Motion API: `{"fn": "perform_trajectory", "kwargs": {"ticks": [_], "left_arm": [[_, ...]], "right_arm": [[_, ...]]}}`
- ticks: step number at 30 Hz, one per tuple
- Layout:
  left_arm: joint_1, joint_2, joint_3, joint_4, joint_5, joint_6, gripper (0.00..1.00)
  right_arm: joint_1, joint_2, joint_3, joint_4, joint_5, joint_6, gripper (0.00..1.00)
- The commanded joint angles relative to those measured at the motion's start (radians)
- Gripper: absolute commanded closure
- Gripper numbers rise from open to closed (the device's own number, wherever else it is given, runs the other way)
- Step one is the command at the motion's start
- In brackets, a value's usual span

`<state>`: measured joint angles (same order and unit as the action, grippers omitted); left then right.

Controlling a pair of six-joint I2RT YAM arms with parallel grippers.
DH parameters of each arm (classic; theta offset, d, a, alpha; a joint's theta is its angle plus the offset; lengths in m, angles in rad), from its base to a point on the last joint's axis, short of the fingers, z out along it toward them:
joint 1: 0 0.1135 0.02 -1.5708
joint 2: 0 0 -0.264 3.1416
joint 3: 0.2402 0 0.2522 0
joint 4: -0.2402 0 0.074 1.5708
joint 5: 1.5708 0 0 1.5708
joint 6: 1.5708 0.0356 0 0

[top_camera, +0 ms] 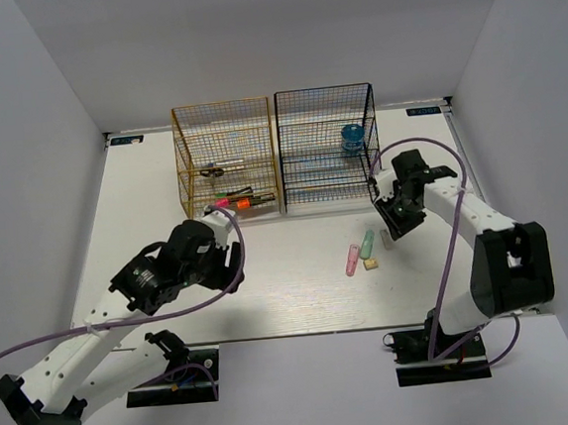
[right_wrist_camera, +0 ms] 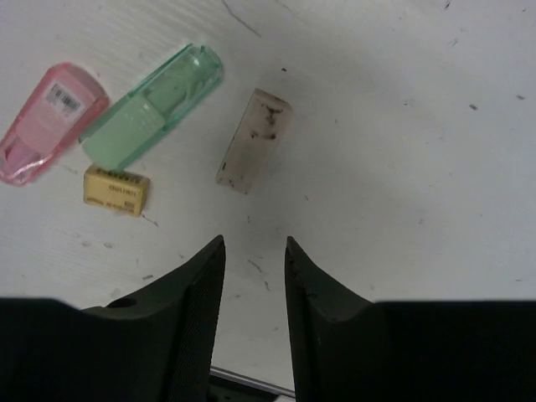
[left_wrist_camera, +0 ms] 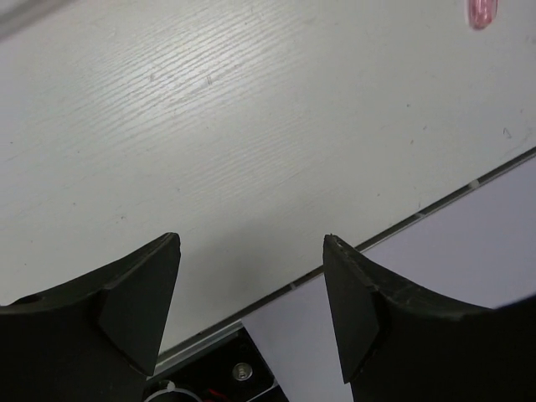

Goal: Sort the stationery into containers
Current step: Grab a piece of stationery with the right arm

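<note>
**Work Surface and Enclosure: Recorded Condition**

A white table (top_camera: 302, 305) was enclosed by plain white walls at the left, right and rear. A fine wood-grain texture was seen in the left wrist view; dark scuffs and specks were seen in the right wrist view.

The gold rack (top_camera: 225, 158) and the black rack (top_camera: 326, 147) were set side by side at the far edge. Highlighters (top_camera: 241, 202) were lying on the lowest tier of the gold rack. A blue jar (top_camera: 353, 139) was housed in the black rack.

A pink stick (right_wrist_camera: 46, 121), a green stick (right_wrist_camera: 155, 102), a yellow block (right_wrist_camera: 116, 189) and a soiled white block (right_wrist_camera: 254, 140) were lying loose on the table, close together.

The left gripper (left_wrist_camera: 251, 293) was held wide apart above the table's near edge, with nothing between its fingers. The right gripper (right_wrist_camera: 254, 276) was narrowly parted and empty, just short of the white block.
</note>
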<state>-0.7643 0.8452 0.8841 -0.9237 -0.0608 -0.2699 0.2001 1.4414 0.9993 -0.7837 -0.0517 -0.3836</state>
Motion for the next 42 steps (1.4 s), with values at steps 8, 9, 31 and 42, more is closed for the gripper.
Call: {"fn": "perform_trajectory", "kwargs": {"ticks": [8, 9, 31, 42], "left_arm": [[-0.001, 0.000, 0.047, 0.042, -0.066, -0.130, 0.20], [-0.003, -0.006, 0.041, 0.046, -0.066, -0.135, 0.20], [-0.003, -0.052, -0.077, 0.088, -0.051, -0.146, 0.19], [-0.003, -0.046, -0.059, 0.063, -0.047, -0.095, 0.19]], "right_arm": [[0.001, 0.100, -0.041, 0.185, -0.013, 0.224, 0.54], [0.005, 0.108, -0.048, 0.190, -0.016, 0.233, 0.54], [0.007, 0.091, -0.246, 0.382, 0.049, 0.321, 0.99], [0.004, -0.234, -0.002, 0.097, -0.266, -0.007, 1.00]]}}
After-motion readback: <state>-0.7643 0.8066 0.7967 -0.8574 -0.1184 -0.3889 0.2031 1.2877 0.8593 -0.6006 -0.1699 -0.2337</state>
